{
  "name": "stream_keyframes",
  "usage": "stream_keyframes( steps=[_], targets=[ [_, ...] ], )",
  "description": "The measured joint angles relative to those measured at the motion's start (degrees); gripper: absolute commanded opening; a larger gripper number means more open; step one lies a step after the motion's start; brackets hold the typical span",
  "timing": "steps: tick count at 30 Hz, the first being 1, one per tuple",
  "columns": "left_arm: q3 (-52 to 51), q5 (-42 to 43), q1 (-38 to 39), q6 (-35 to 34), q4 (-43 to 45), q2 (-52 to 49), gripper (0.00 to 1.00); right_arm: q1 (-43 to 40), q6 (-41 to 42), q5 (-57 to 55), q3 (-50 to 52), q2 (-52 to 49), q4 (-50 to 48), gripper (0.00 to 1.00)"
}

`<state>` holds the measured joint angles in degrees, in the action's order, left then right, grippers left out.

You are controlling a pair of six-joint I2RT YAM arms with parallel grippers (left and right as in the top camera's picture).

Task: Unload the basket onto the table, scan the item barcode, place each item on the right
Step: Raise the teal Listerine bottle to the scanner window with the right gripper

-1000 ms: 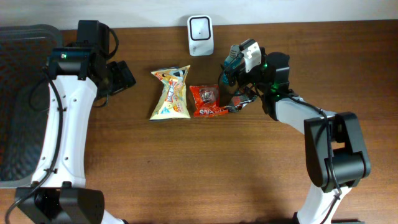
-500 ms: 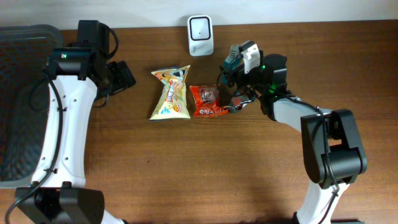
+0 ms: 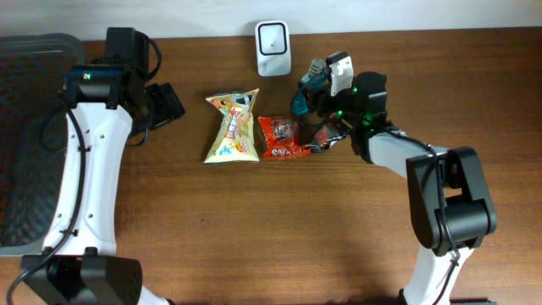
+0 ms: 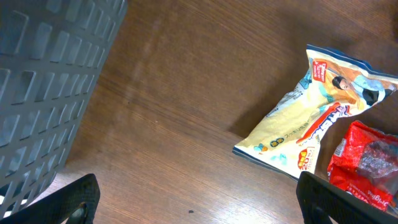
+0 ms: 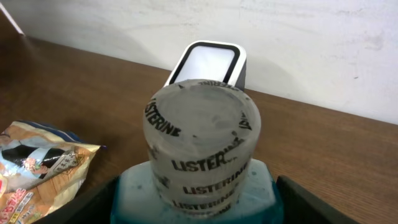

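1. The right claw (image 5: 198, 208) has its two dark fingers (image 5: 93, 202) standing apart, one at each side of a teal mouthwash bottle with a cloudy grey round cap printed "LISTERINE" (image 5: 199, 149).
2. The bottle fills the whole space between the fingers, and its teal shoulders lie just beside them. I cannot tell whether the fingers already press on it or only stand next to it.
3. The cap of the bottle points toward the wrist camera, so the bottle sits deep between the fingers.
4. Behind the bottle, near to it, stands a white box-shaped barcode scanner with a dark-framed window (image 5: 208, 65), at the far edge of the brown wooden worktop (image 3: 254, 220) and close to the pale wall.
5. In the overhead view the bottle is to the right of the scanner and just beside the upper right corner of a red crinkled snack packet (image 3: 279, 137).
6. A yellow snack bag with a printed picture (image 3: 231, 127) lies flat on the worktop and just to the left of the red packet.
7. Well apart on the other side, the left claw (image 4: 199, 193) has its fingers spread wide with nothing between them, above bare worktop.
8. A grey plastic basket with a grid wall (image 4: 43, 81) stands beside the left claw, at the left edge of the worktop.
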<state>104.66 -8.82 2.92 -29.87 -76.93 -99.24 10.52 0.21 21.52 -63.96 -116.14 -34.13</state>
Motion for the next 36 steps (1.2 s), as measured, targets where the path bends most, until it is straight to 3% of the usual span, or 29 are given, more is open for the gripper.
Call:
stream_keyframes(
  steps=[7,12,22,27,36],
  targets=[
    [0.0,0.0,0.0,0.0,0.0,0.0,0.99,8.3,7.6,-18.3,-7.2,0.0,6.4,0.67],
    [0.0,0.0,0.0,0.0,0.0,0.0,0.99,10.6,21.4,-27.3,-16.7,0.0,13.8,0.63],
    [0.0,0.0,0.0,0.0,0.0,0.0,0.99,10.6,60.8,-29.2,-18.9,-0.7,14.9,0.64],
    [0.0,0.0,0.0,0.0,0.0,0.0,0.99,10.6,79.4,-27.5,-27.2,-8.7,19.1,0.63],
    [0.0,0.0,0.0,0.0,0.0,0.0,0.99,10.6,94.7,-26.6,-33.7,-12.0,23.9,0.63]
  ],
)
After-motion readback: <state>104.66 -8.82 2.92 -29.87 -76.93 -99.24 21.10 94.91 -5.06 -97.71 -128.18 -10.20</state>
